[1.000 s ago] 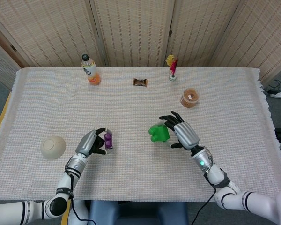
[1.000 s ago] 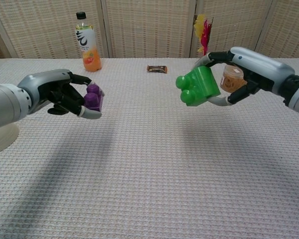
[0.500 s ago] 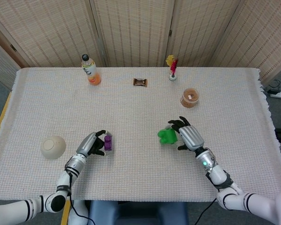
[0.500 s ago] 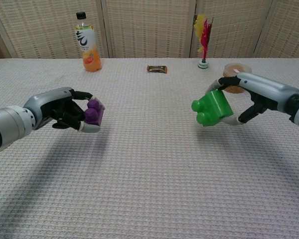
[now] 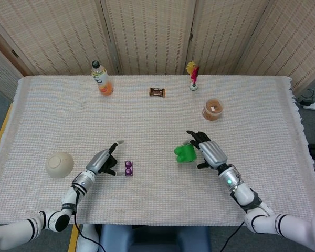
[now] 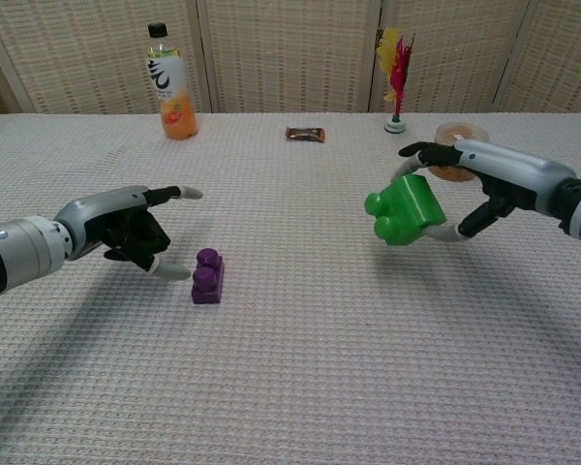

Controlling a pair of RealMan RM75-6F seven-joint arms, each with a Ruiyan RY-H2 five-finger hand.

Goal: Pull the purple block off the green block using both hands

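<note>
Purple block [image 6: 207,276] on cloth beside spread left hand [image 6: 126,228], apart

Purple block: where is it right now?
The purple block lies on the table, just right of the open left hand, apart from its fingers.

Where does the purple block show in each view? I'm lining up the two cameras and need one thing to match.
Head view: the purple block lies on the table, lower left of centre, just right of the left hand.
Chest view: it lies left of centre, beside the same hand.
Shared landmark: the orange bottle at the table's far edge.
</note>
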